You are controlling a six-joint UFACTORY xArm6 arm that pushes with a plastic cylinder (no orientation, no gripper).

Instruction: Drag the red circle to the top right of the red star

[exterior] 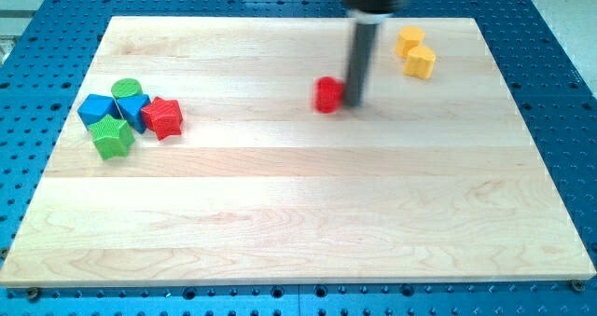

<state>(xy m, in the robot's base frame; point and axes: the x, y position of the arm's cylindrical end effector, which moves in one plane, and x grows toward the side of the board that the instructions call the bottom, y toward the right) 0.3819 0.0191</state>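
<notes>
The red circle [327,94] lies on the wooden board [298,213], above the middle. My tip [355,102] is just to the right of it, touching or nearly touching its right side. The red star [163,118] lies far to the view's left, at the right edge of a cluster of blocks. The dark rod comes down from the view's top.
Next to the red star are a green circle [127,89], a blue block [94,109], a second blue block [133,109] and a green star [113,137]. Two yellow blocks [409,41] [420,62] lie at the top right.
</notes>
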